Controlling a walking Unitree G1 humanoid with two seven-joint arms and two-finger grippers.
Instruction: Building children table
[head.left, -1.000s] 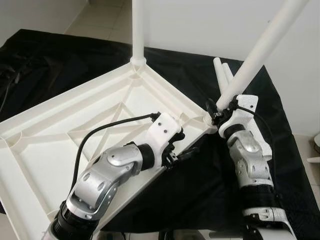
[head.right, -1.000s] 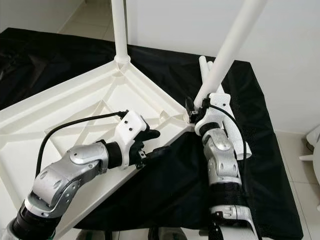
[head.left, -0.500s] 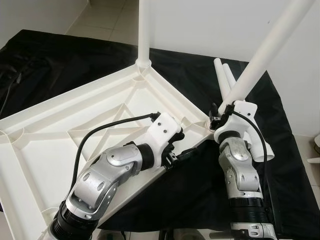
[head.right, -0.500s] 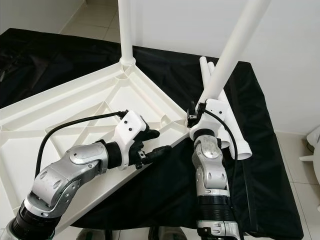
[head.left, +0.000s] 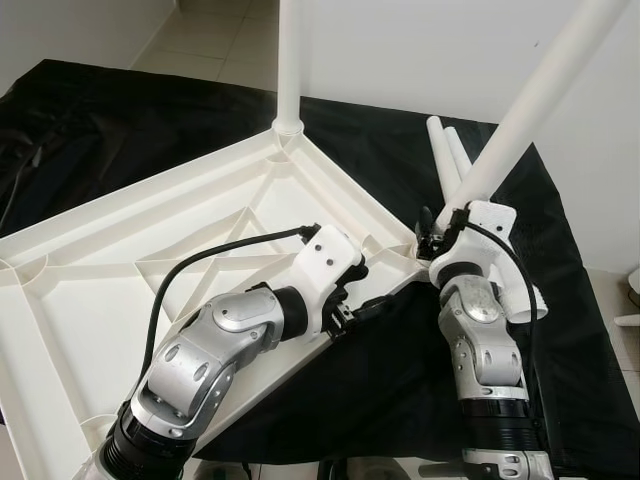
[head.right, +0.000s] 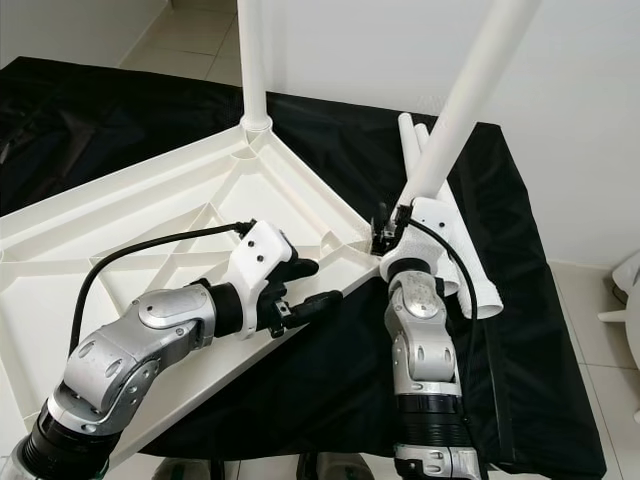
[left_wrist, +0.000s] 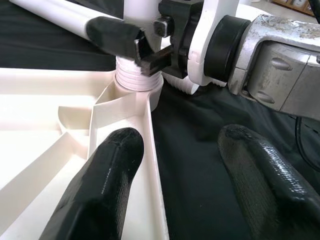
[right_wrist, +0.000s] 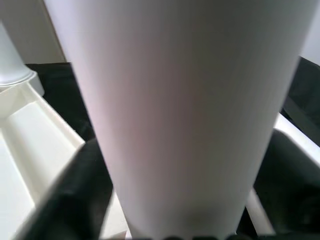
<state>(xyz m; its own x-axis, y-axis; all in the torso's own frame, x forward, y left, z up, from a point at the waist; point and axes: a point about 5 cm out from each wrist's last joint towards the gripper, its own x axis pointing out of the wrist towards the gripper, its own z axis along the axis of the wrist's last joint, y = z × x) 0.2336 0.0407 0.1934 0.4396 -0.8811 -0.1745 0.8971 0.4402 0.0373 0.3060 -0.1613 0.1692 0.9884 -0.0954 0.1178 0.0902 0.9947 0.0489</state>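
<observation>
The white children's table lies upside down on a black cloth. The right tool pinches a slanted leg at its corner socket. The left tool, fingers spread, straddles the near rim. Another leg stands upright at the far corner.

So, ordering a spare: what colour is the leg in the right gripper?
White leg, clearest in the right eye view.

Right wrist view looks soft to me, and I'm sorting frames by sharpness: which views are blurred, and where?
Right wrist view: the table leg is too close and out of focus, a smooth pale blur. Left wrist view: the black fingers nearest the lens are soft, the threaded socket crisper. Eye views: sharp and evenly lit.
</observation>
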